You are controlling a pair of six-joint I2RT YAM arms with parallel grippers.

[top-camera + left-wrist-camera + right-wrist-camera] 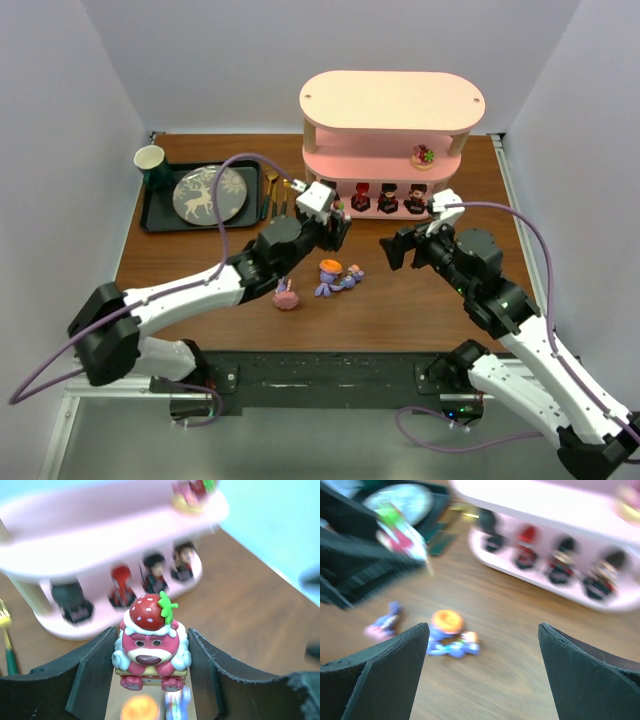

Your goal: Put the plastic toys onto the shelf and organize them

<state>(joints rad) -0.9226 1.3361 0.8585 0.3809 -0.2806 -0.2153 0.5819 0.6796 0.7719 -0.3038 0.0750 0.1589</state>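
Two hands: left hand (151, 640) pinches a strawberry-capped bear toy (148, 615), pink shelf (100, 530) just ahead. Wide open, holding nothing, right hand (482, 630) hangs above purple toys (451, 646) on the bench (520, 680).

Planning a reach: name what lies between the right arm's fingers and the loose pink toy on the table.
The orange-capped purple toy lies there, as the top view shows.

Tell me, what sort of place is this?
Likely a robot test booth: left arm and right arm mounted at the table, blank walls around it, and staged props like the pink shelf and strawberry bear toy.
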